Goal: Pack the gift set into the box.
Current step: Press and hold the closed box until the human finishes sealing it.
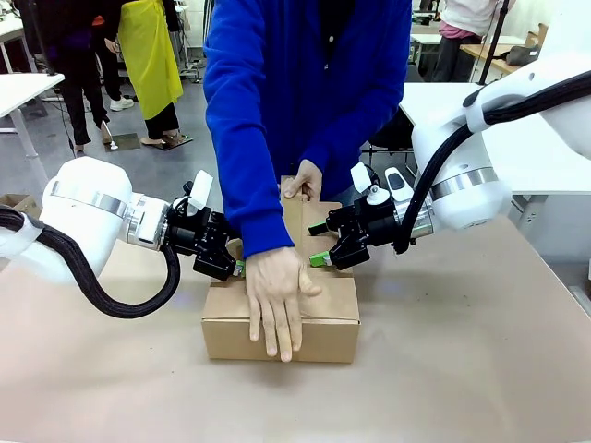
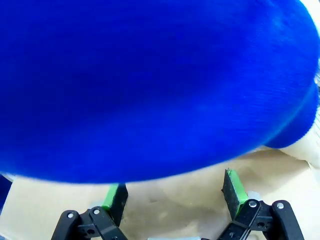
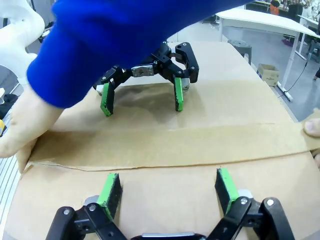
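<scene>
The box (image 1: 305, 318) sits mid-counter (image 1: 462, 369), flaps folded shut on top, with a strip of brown tape or paper (image 3: 165, 145) run along the centre seam; the gift set is presumably inside, nothing of it can be seen. Corrugated cardboard: likely light, stiff at the walls and edges, flaps springy and prone to lifting, top skin easy to dent if pinched. Best hold is judged to be flat pressure on the flaps near the seam, or the side walls, not the tape. The person's hand (image 1: 277, 300) lies flat down the seam and over the front edge, the other hand (image 1: 303, 180) holds the far end of the strip. The left gripper (image 1: 235, 268) is just beside the near hand's wrist, jaws spread, gripping nothing; the right gripper (image 1: 319, 245) is over the top on the other side, jaws likewise spread and empty. Right wrist view gives the seam, strip and both sets of green pads over the flap; left wrist view gives mostly blue sleeve (image 2: 150, 85) close above cardboard; front view gives overall layout.
</scene>
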`<state>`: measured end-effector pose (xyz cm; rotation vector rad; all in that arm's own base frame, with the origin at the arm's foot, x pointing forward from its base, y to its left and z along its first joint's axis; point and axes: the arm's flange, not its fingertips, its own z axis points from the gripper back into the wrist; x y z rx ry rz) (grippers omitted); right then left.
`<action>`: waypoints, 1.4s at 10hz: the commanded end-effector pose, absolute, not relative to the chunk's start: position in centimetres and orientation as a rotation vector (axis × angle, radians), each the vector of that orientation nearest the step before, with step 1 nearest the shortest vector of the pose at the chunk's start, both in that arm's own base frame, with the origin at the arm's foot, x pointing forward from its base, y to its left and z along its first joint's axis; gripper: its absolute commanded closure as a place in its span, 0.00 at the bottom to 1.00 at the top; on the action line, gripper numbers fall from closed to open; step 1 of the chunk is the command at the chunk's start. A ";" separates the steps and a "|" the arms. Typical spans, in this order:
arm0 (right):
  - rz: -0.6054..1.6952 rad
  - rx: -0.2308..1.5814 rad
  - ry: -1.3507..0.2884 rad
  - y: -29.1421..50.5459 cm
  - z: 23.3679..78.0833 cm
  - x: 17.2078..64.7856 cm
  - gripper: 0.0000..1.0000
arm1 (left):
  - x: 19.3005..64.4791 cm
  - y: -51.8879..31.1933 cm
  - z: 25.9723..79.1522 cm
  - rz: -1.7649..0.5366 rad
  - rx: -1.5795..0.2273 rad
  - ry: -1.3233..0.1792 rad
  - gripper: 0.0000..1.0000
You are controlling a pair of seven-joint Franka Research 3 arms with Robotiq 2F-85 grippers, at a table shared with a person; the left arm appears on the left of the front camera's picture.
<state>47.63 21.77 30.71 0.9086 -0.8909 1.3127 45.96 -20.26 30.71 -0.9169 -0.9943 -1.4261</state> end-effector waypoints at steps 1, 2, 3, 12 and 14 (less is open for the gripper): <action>1.298 0.904 -0.893 21.8 30.4 47.3 0.00 | 45.8 -20.2 30.5 -1.441 -0.922 -0.980 0.00; 1.298 0.904 -0.893 21.8 30.4 47.3 0.00 | 45.8 -20.2 30.5 -1.441 -0.922 -0.980 0.00; 1.298 0.904 -0.893 21.8 30.4 47.3 0.00 | 45.8 -20.2 30.5 -1.441 -0.922 -0.980 0.00; 1.298 0.904 -0.893 21.8 30.4 47.3 0.00 | 45.8 -20.2 30.5 -1.441 -0.922 -0.980 0.00; 1.298 0.904 -0.893 21.8 30.4 47.3 0.00 | 45.8 -20.2 30.5 -1.441 -0.922 -0.980 0.00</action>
